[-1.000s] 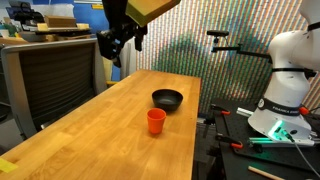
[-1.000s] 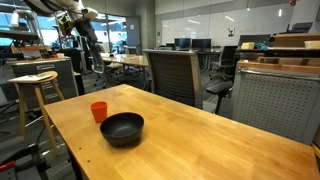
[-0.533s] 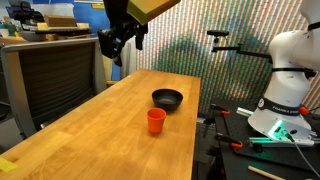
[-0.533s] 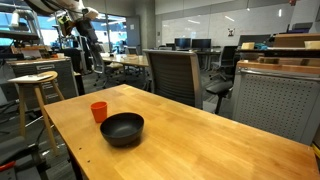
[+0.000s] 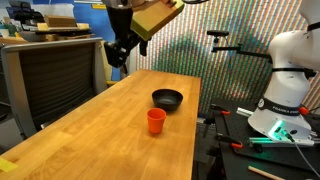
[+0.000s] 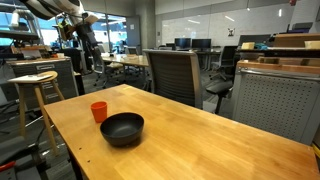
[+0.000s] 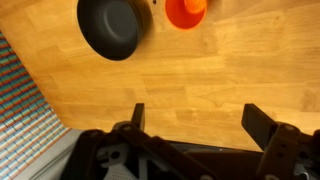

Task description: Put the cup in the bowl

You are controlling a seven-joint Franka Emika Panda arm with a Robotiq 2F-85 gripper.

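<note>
i hold the gripper (image 7: 200,120) high, jaws wide and empty (nothing grasped yet), to frame the orange cup (image 7: 186,10) just beside the black bowl (image 7: 112,27).

Office — desks, mesh chairs (image 6: 178,72)

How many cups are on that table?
1. The orange-red cup stands upright on the table, near the black bowl but apart from it; nothing there could hide another.
</note>
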